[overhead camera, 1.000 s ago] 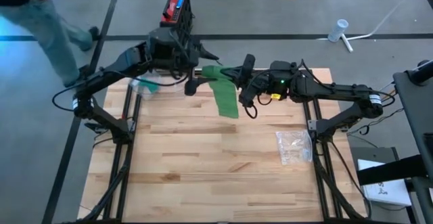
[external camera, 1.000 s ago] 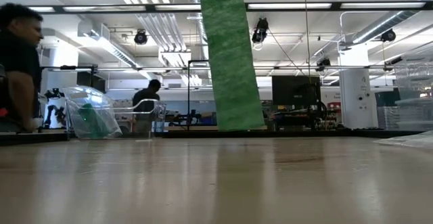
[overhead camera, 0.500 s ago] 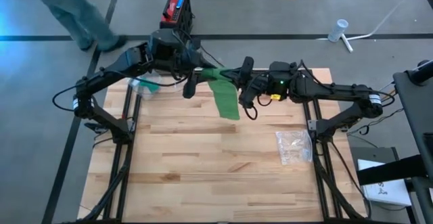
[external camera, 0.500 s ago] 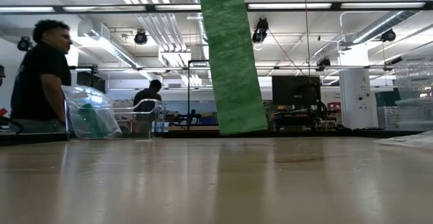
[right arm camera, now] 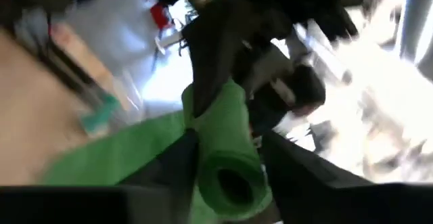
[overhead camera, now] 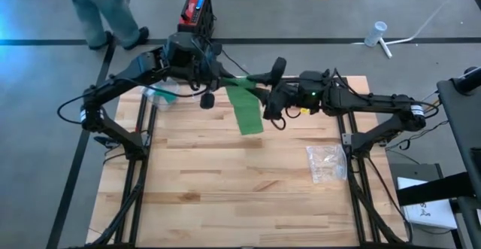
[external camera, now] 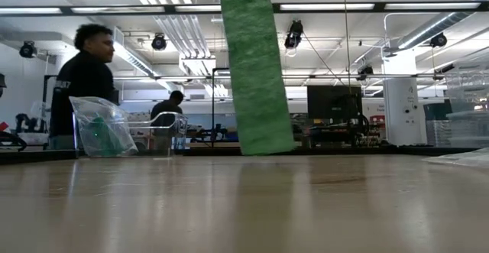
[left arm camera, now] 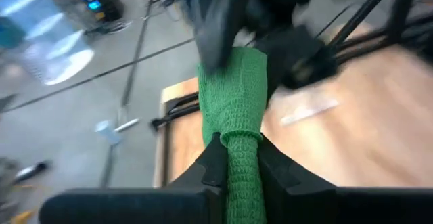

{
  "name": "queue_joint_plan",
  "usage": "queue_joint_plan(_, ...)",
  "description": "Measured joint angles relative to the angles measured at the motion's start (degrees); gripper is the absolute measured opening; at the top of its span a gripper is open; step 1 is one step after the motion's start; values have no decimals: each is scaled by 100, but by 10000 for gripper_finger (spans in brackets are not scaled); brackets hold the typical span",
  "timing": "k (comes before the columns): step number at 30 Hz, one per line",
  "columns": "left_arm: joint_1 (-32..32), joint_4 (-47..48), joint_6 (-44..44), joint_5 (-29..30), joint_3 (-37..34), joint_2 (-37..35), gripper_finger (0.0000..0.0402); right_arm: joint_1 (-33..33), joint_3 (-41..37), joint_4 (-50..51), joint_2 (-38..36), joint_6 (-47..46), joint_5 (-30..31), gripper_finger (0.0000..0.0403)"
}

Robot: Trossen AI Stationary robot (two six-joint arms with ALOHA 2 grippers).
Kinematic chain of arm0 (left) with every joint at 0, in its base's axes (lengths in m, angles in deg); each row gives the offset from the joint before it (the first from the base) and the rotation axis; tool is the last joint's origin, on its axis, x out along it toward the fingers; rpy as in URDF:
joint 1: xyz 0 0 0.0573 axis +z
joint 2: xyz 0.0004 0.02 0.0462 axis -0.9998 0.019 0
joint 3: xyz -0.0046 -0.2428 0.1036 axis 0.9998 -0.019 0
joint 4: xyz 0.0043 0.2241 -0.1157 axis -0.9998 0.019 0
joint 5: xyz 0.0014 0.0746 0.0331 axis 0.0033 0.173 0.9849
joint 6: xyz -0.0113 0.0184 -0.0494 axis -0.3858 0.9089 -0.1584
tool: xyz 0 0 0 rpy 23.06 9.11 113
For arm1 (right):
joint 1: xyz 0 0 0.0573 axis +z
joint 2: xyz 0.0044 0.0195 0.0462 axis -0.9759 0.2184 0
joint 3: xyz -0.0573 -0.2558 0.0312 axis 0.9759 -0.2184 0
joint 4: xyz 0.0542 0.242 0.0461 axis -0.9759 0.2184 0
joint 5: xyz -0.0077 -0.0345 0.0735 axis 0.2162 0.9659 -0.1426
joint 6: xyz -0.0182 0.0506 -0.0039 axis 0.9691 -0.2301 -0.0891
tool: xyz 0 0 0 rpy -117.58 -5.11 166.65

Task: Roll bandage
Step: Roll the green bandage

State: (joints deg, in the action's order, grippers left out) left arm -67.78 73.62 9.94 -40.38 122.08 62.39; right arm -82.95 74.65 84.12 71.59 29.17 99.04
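A green bandage [overhead camera: 244,106] is held up over the table's far middle. Its loose strip [external camera: 256,69] hangs straight down, and its lower end [external camera: 267,147] reaches about table height. My left gripper [overhead camera: 218,80] is shut on the bandage's upper part. My right gripper [overhead camera: 269,89] faces it from the right. Its fingers stand apart on either side of the bandage's rolled end [right arm camera: 230,176], whose hollow core shows round. My left gripper pinches the gathered strip [left arm camera: 241,158] between its two fingers, just short of the wider wound part [left arm camera: 237,95]. It comes roughly level from the table's left, and the strip hangs slack below. My right gripper: whether its fingers [right arm camera: 179,160] still touch the roll, I cannot tell.
A clear plastic bag with green contents [overhead camera: 161,95] [external camera: 103,127] lies at the far left edge. A crumpled clear wrapper [overhead camera: 327,162] lies at the right. A person [overhead camera: 101,8] walks on the floor beyond the far left corner, near a red-black box [overhead camera: 197,8].
My left gripper has shut on the bandage's upper part and sunk slightly. My right gripper's fingers have spread apart around the roll. The hanging strip has swung a little to the left. The person has walked along behind the table.
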Motion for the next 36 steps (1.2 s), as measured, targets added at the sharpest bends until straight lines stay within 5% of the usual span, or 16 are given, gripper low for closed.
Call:
queue_joint_plan(4, 7, 43, 491, 869, -5, -7, 27, -9, 15, -77, -123, -2056, -62, 218)
queue_joint_plan(12, -149, -81, 1700, 836, -9, 29, 26, -342, 15, 87, -108, -4015, -412, 259)
queue_joint_plan(21, -271, 41, 2310, 767, -9, 26, 26, -499, 15, 653, -122, -4051, -1242, 219)
queue_joint_plan(36, -260, 449, 1805, 138, 115, -9, 37, -494, 15, 1018, 6, -3177, -1278, 175)
